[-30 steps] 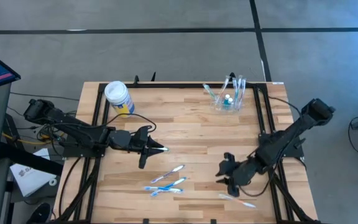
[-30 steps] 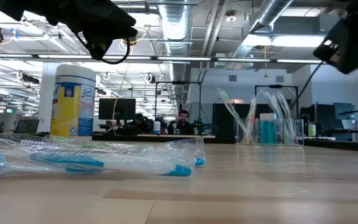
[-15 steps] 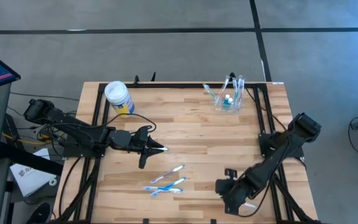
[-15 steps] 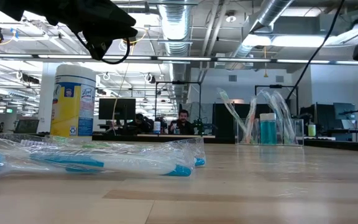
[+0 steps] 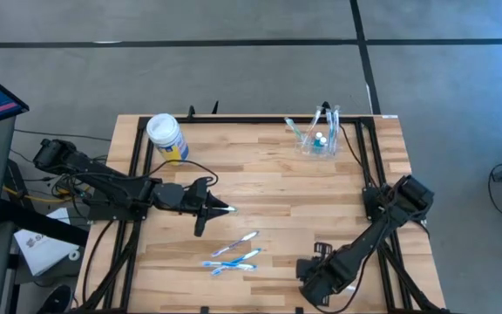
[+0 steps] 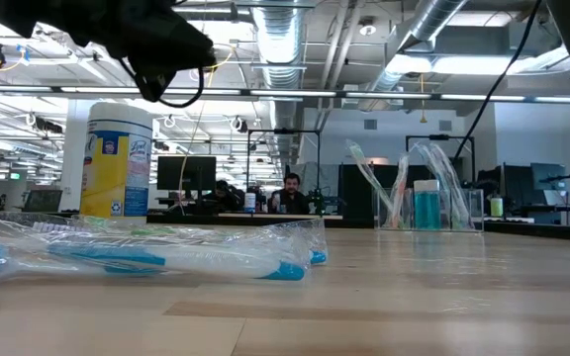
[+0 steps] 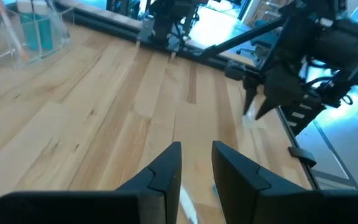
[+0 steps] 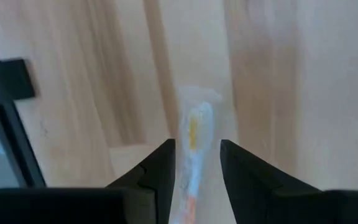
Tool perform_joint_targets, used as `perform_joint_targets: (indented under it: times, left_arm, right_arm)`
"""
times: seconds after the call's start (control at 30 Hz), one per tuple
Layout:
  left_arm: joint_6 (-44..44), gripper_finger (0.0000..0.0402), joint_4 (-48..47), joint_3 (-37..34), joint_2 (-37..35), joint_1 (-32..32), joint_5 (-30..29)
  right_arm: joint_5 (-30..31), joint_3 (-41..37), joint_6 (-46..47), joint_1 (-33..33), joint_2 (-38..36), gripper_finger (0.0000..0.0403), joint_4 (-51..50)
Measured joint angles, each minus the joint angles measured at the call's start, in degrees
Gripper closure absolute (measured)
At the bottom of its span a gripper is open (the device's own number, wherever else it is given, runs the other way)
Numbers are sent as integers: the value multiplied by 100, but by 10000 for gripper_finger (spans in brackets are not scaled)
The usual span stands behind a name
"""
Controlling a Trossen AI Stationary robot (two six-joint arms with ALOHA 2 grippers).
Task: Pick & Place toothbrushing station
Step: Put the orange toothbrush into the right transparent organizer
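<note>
The toothbrushing station (image 5: 319,139), that clear little plastic holder, sits way up at about 1 o'clock on the table (image 5: 260,179), close to the back edge. It's got a few toothbrushes standing tilted in it plus something teal-blue in the middle; from the low view you can see the brushes leaning out both ways. Over at 11 o'clock there's the yellow-and-blue wipes canister (image 5: 166,136) with its white lid on, upright.

Down around 6 o'clock a small bunch of wrapped toothbrushes (image 5: 235,255) lies flat on the wood. One more wrapped toothbrush (image 8: 194,140) is at roughly 5 o'clock, right under the right gripper (image 5: 319,277), whose fingers are parted a bit on either side of it, not clamped on it as far as I can see. The left gripper (image 5: 225,209) hangs near the middle-left, fingers narrow with a slim gap, and there's something pale at the tip, can't tell if it's really gripped.

Table is light butcher-block with a black frame. Beyond it: open office, monitors, exposed ducts, and a person (image 6: 291,194) sitting far back
</note>
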Motion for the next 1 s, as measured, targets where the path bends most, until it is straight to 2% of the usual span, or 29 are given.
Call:
perform_joint_targets:
  times: [0.37, 1.0]
  left_arm:
    - [-8, 317, 109, 4, 0, 0, 0]
    - [-10, 317, 116, 4, 0, 0, 0]
  right_arm:
    - [-108, 22, 238, 5, 91, 285, 106]
    - [62, 11, 228, 9, 191, 285, 261]
